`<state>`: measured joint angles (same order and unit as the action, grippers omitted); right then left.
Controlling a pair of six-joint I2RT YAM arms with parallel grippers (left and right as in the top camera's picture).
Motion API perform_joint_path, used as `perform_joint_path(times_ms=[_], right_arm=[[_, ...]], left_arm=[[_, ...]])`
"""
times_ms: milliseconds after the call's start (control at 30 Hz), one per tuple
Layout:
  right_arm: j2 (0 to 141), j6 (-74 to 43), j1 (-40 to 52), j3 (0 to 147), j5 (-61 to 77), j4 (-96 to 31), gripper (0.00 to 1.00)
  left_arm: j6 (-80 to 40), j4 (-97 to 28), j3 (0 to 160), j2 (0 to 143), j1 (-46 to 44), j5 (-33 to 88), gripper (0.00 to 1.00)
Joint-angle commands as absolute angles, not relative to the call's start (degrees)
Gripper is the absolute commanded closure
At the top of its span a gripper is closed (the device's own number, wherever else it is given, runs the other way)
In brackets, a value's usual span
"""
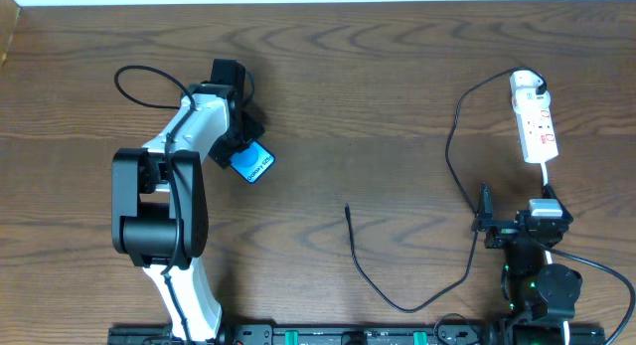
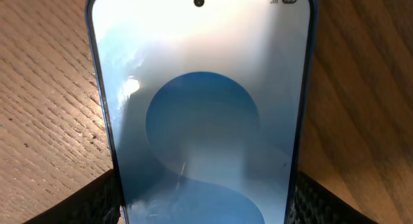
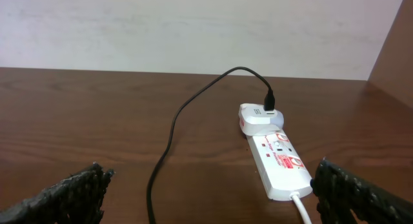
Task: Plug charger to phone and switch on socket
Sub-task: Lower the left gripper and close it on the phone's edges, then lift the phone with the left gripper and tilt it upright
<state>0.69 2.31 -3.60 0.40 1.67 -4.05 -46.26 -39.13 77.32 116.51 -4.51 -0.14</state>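
My left pincer [image 1: 241, 154] straddles the phone [image 2: 200, 121] on the left of the table [image 1: 348, 86], a finger [image 2: 97, 201] right at each long edge and the blue screen facing up, though I cannot tell whether I'm truly clamping it or only flanking it. Over on the right, my right pincer [image 3: 210, 185] gapes wide with nothing between its fingers, looking at the white power strip [image 3: 281, 162], where the charger's white adapter [image 3: 258, 117] sits plugged in at the far end. Its black cable [image 1: 452, 136] loops down across the wood and the connector tip [image 1: 347, 208] lies loose mid-table, well apart from the phone
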Motion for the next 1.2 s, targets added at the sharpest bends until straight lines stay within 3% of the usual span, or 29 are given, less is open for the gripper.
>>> perform_joint_path(times_ms=[0,300,367,767,1167], right_arm=[[0.34,2.22,-3.33,0.32,1.43,-4.29,0.01],[0.34,2.22,-3.33,0.32,1.41,-4.29,0.01],[0.34,2.22,-3.33,0.32,1.43,-4.29,0.01],[0.34,2.24,-3.33,0.32,1.43,-4.29,0.01],[0.34,2.22,-3.33,0.32,1.43,-4.29,0.01]], left_arm=[[-46.15,-38.72,74.67,119.85,-4.14,2.61,0.45],[-46.15,-38.68,74.67,119.85,-4.14,2.59,0.87],[-46.15,-38.68,74.67,119.85,-4.14,2.59,0.92],[-46.13,-38.72,75.29,118.96,-4.14,2.63,0.93],[-46.11,-38.70,75.35,109.16,-4.14,2.59,0.93]])
